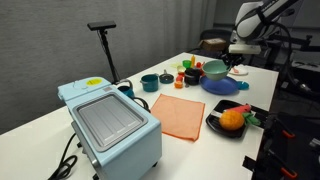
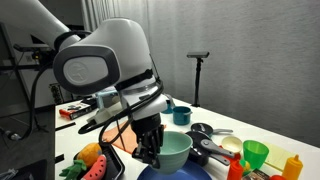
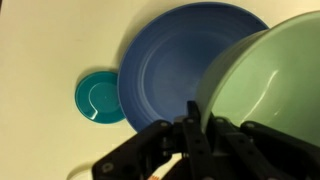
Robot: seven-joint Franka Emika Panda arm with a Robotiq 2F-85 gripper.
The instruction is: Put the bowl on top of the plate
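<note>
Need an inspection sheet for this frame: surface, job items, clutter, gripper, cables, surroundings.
Surface: white table; orange cloth lies flat mid-table.
Job's things: bowl is held by its rim and overlaps the edge of the blue plate in the wrist view. It has no contact with the plate.
Clutter: toaster oven, dark teal cup, black plate carrying an orange fruit, green cup.
Grippers: gripper, jaws closed on the bowl's rim.
Cables: black cable beside the toaster oven.
Surroundings: grey curtain, black stand behind the table.
</note>
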